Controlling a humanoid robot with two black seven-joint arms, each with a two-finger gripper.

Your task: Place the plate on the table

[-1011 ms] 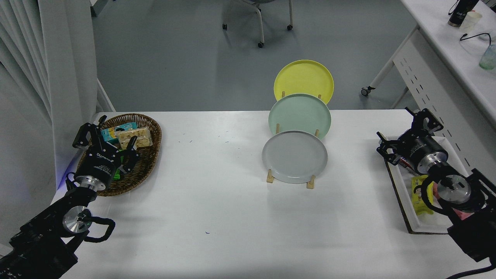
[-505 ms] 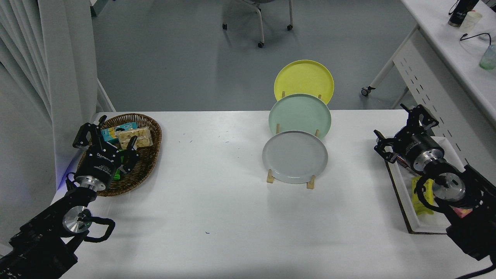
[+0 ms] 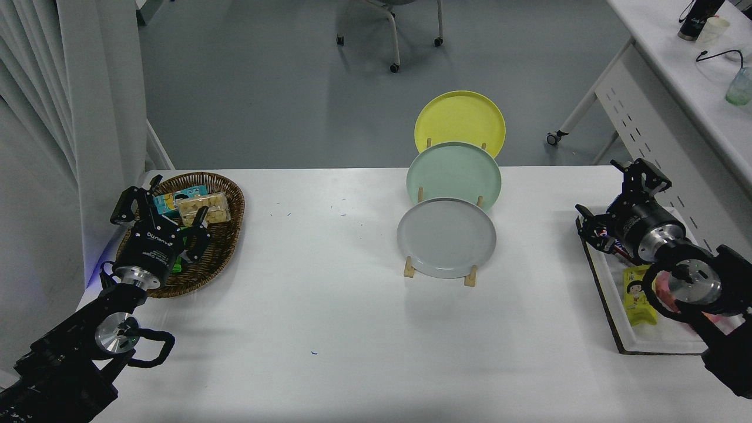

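The light grey plate [image 3: 446,237] stands upright at the front of a wooden rack [image 3: 470,276], near the middle of the white table [image 3: 329,317]. Behind it in the same rack stand a mint green plate [image 3: 453,172] and a yellow plate [image 3: 459,120]. My right gripper [image 3: 617,194] hovers open near the table's right edge, well to the right of the grey plate, with nothing between its fingers. My left gripper [image 3: 158,202] is parked open over the wicker basket at the left.
A wicker basket [image 3: 226,235] with snack packs sits at the left edge. A white tray [image 3: 611,299] holding packets lies under my right arm at the right edge. A white side desk [image 3: 675,76] stands beyond the table's right side.
My right gripper shifted slightly to the right and back over the tray's far end. The plates and my left arm have not moved.
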